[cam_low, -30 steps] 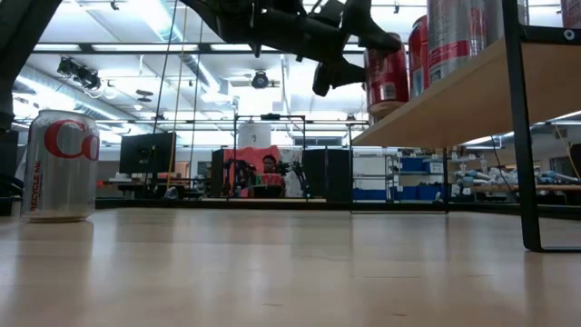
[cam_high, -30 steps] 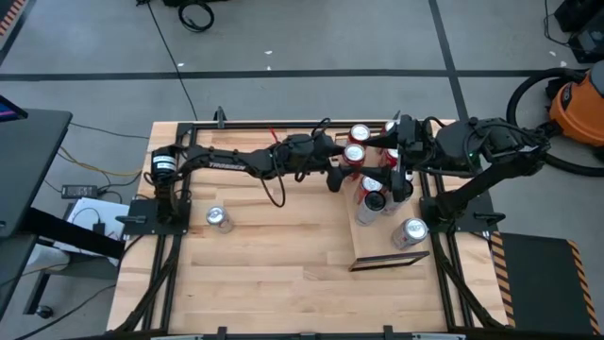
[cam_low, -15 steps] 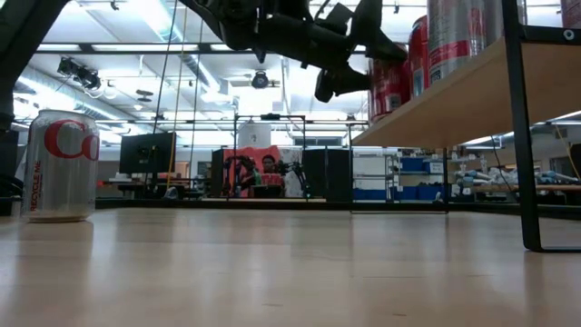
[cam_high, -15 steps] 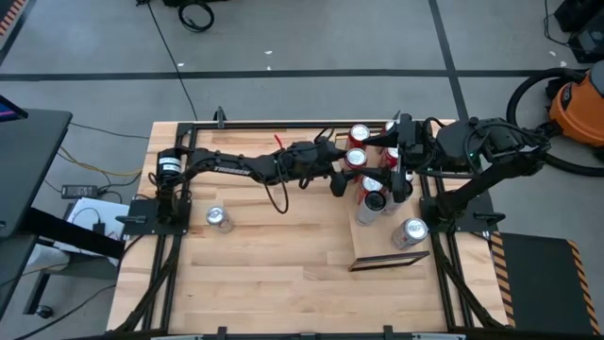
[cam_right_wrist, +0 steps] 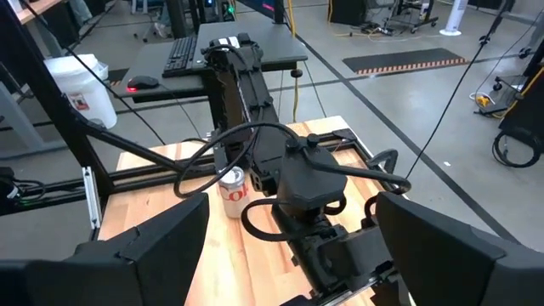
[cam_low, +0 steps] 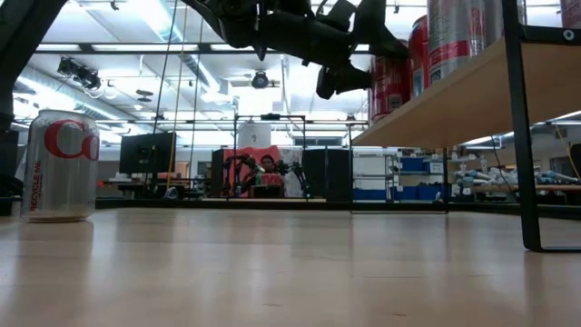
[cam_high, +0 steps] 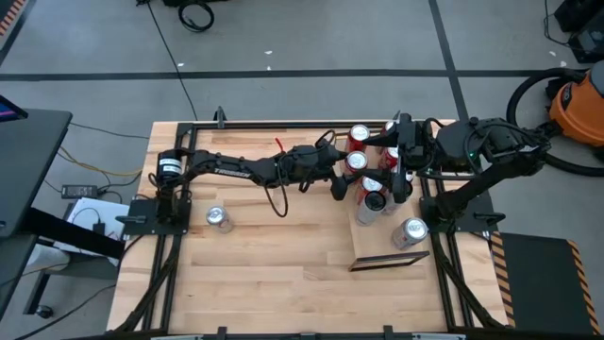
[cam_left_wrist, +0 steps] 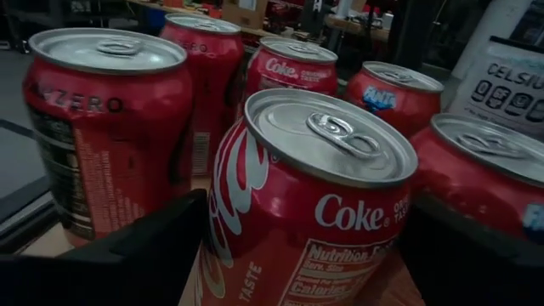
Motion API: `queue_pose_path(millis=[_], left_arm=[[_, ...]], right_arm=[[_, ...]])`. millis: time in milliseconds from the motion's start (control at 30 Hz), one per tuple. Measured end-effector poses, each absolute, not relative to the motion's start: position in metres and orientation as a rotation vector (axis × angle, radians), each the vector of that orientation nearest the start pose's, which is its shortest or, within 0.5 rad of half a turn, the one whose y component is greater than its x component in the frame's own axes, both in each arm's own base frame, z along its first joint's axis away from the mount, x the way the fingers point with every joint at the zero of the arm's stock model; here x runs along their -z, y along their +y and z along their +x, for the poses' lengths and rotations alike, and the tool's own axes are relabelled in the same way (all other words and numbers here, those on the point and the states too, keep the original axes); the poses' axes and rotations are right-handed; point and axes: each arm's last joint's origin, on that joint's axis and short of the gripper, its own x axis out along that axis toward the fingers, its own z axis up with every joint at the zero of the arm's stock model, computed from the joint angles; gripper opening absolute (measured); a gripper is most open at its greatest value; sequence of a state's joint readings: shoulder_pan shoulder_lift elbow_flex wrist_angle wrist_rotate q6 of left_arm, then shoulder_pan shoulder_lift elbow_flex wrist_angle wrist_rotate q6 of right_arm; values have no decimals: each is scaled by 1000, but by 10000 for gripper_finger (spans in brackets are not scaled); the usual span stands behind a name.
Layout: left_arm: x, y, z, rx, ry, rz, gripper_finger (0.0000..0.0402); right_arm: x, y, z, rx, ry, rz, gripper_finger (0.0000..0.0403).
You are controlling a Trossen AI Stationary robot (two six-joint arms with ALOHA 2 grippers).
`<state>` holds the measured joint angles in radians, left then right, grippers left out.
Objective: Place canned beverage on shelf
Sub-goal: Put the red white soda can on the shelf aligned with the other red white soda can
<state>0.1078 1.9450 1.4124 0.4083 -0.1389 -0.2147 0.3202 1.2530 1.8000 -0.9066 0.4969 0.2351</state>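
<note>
- The left claw [cam_high: 345, 176] is reaching across the bench [cam_high: 274, 246] to the shelf [cam_high: 377, 241], which stands at the right side of the bench.
- A red Coke can [cam_left_wrist: 314, 204] stands upright on the shelf between the two fingers of the left claw. The fingers [cam_left_wrist: 144, 246] are spread at both sides of it, and a small gap is visible, so the claw looks released.
- More red cans [cam_left_wrist: 110, 127] stand close behind this can on the shelf.
- In the low view the red can [cam_low: 388, 86] is at the edge of the shelf, with the left claw just beside it.
- The right claw [cam_high: 394, 170] hovers over the shelf cans, its fingers wide apart and holding nothing.
- One silver can [cam_high: 218, 218] stands alone on the bench, well apart from the shelf.
- Another silver can [cam_high: 412, 232] stands on the shelf, nearer its front end.
</note>
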Motion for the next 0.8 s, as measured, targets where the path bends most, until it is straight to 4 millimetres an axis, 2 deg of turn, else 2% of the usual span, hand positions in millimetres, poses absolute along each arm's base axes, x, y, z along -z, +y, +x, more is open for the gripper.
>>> queue_pose_path(millis=[200, 800], left_arm=[[-266, 53, 451, -280, 87, -209, 383], [-282, 55, 451, -270, -56, -213, 385]], right_arm=[[-500, 51, 197, 205, 309, 89, 348], [-500, 51, 197, 194, 310, 100, 348]])
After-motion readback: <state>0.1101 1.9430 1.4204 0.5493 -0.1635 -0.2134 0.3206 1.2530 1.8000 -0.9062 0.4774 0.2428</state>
